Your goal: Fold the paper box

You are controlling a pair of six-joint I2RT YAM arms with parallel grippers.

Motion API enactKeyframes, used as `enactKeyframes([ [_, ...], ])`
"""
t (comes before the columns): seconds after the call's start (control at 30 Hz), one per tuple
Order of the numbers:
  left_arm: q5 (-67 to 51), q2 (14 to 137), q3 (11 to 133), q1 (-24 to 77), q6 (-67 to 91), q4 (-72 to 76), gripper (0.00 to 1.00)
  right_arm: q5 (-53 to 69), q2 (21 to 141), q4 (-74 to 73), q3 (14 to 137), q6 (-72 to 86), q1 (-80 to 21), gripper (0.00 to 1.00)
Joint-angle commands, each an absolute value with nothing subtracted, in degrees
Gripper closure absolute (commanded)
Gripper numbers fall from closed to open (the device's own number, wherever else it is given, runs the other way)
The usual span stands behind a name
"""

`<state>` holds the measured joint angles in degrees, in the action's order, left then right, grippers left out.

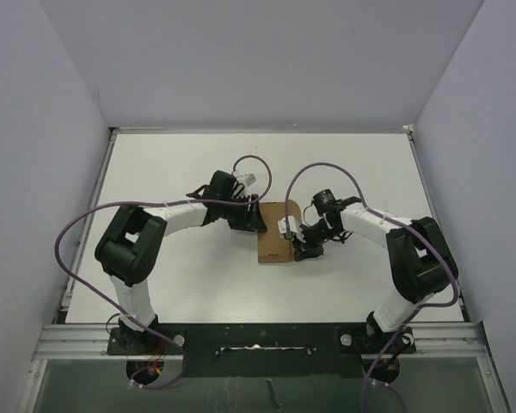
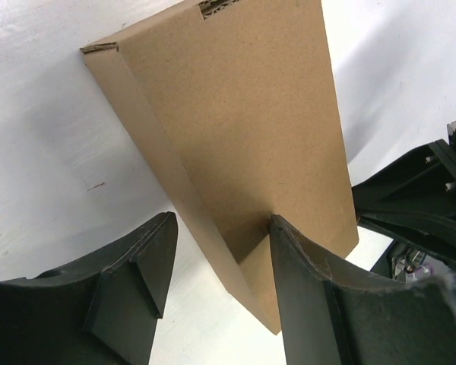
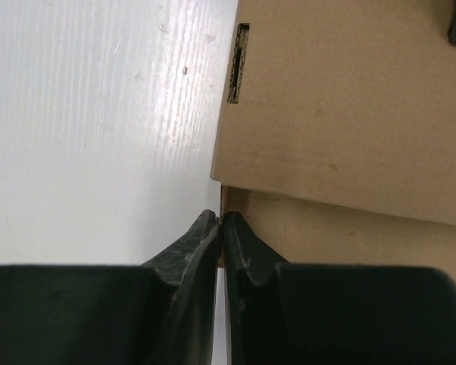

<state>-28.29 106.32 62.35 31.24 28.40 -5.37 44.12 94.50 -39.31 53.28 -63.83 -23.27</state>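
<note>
The paper box (image 1: 273, 245) is a flat brown cardboard piece lying mid-table between both arms. My left gripper (image 1: 256, 219) is at its far left corner. In the left wrist view that gripper (image 2: 220, 255) is open, straddling the long side wall of the paper box (image 2: 243, 114): the right finger (image 2: 304, 289) touches the top panel and the left finger (image 2: 137, 277) stands apart from it. My right gripper (image 1: 299, 243) is at the box's right edge. In the right wrist view it (image 3: 222, 217) is shut on a thin cardboard edge at the corner of the paper box (image 3: 349, 106).
The white table (image 1: 181, 284) is bounded by grey walls on three sides. Purple cables (image 1: 69, 232) loop off both arms. The right arm's black links (image 2: 425, 205) sit close beside the box in the left wrist view. A small slot (image 3: 241, 61) is cut in the box's top panel.
</note>
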Motion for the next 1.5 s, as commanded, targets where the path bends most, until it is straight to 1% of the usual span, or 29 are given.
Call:
enactKeyframes([
  [0.0, -26.9, 108.0, 65.2, 31.3, 28.3, -6.0, 0.51, 43.9, 92.2, -40.0, 55.9, -62.2, -26.1, 0.93],
  [0.33, -25.4, 108.2, 65.5, 31.3, 28.3, -7.1, 0.51, 40.3, 92.1, -40.4, 57.3, -59.4, -28.9, 0.93],
  [0.57, -24.3, 107.8, 65.6, 31.5, 27.9, -7.4, 0.51, 35.1, 94.4, -39.0, 60.7, -49.3, -31.3, 0.91],
  [0.67, -24.0, 107.7, 65.5, 31.7, 27.7, -7.4, 0.51, 33.7, 95.5, -40.1, 62.2, -47.9, -32.7, 0.90],
  [0.9, -24.2, 107.6, 65.6, 31.7, 27.2, -7.3, 0.51, 34.9, 95.8, -42.3, 63.0, -48.8, -32.6, 0.86],
  [1.03, -24.8, 107.5, 65.7, 31.6, 27.1, -7.1, 0.50, 35.1, 95.6, -43.4, 63.1, -49.9, -31.5, 0.79],
  [1.2, -25.2, 107.0, 65.7, 31.6, 26.9, -6.9, 0.49, 36.8, 94.3, -44.9, 63.3, -51.2, -29.7, 0.77],
  [1.33, -25.5, 106.8, 65.7, 31.6, 26.7, -6.8, 0.48, 39.2, 92.6, -46.2, 63.3, -52.5, -27.9, 0.74],
  [1.47, -25.9, 106.6, 65.7, 31.6, 26.6, -6.6, 0.47, 44.0, 90.8, -46.3, 63.3, -51.7, -24.2, 0.74],
])
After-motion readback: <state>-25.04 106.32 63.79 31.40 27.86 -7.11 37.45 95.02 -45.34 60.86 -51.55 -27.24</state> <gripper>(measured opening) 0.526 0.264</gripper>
